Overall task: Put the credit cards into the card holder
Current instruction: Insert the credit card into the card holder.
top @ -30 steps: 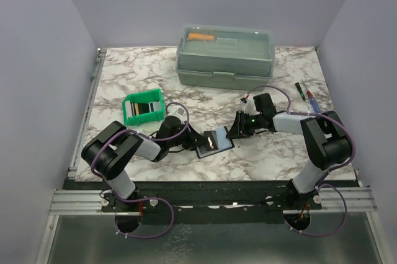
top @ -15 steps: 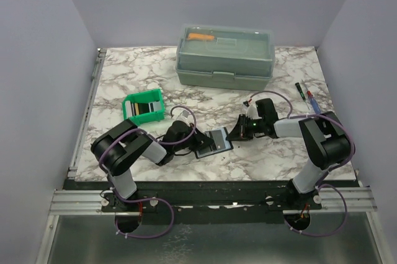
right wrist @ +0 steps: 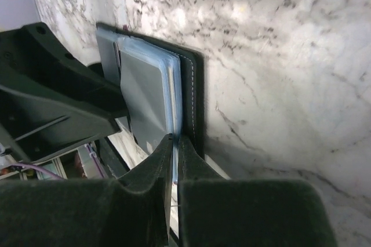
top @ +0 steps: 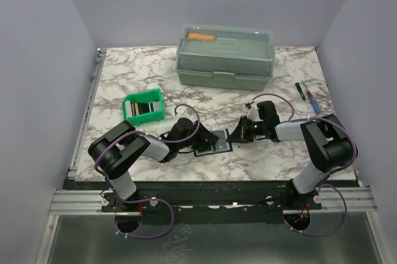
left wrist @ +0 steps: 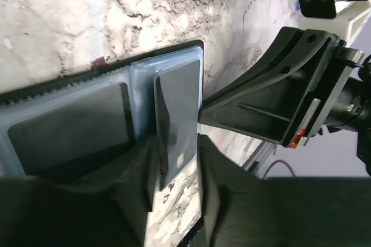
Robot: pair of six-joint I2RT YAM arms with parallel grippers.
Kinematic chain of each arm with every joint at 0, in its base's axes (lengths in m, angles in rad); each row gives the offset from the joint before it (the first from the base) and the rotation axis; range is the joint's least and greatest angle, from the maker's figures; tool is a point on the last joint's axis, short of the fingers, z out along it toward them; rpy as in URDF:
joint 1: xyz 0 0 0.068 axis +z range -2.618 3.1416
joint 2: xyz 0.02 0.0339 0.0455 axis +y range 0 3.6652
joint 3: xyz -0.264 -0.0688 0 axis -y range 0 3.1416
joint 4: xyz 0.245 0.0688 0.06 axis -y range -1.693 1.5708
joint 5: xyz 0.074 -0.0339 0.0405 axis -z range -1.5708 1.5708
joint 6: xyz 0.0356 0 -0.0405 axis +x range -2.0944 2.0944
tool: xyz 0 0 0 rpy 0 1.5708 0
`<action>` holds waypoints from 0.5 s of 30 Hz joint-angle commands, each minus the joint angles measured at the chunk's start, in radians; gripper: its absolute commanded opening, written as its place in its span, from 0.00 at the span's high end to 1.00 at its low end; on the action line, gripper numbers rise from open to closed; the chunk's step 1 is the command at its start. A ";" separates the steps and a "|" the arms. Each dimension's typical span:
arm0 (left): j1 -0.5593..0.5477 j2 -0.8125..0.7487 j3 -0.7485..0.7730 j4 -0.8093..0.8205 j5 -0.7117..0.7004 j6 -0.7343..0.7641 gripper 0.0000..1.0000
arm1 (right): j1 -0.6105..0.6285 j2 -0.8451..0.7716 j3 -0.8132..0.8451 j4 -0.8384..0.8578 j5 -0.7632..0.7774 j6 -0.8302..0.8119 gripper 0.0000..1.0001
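Note:
The card holder (top: 214,142) lies open on the marble table between my two grippers, its greyish see-through pockets (left wrist: 69,125) facing up. A grey credit card (left wrist: 178,108) sits partly inside one pocket, its near end between the fingers of my left gripper (left wrist: 177,149). Those jaws stand apart, wider than the card. My right gripper (right wrist: 175,140) comes in from the other side and is pinched shut on a bluish pocket leaf at the edge of the card holder (right wrist: 194,96). More cards (top: 142,110) stand in the green bin.
A small green bin (top: 133,115) stands behind the left arm. A big grey-green lidded toolbox (top: 224,59) sits at the back. Pens (top: 308,98) lie at the right edge. The two grippers (top: 197,137) (top: 239,132) are nearly tip to tip.
My left gripper pushed right with the card toward the card holder and then opened its jaws. The right gripper's jaws closed on the pocket leaf.

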 commanded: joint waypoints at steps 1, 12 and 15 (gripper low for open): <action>-0.019 -0.106 0.089 -0.428 -0.031 0.097 0.56 | 0.020 -0.043 0.004 -0.130 0.029 -0.045 0.91; -0.019 -0.196 0.235 -0.736 0.001 0.187 0.51 | 0.020 -0.107 0.062 -0.231 0.037 -0.079 0.79; -0.015 -0.135 0.254 -0.630 0.098 0.216 0.70 | 0.020 -0.143 0.064 -0.231 0.026 -0.061 0.72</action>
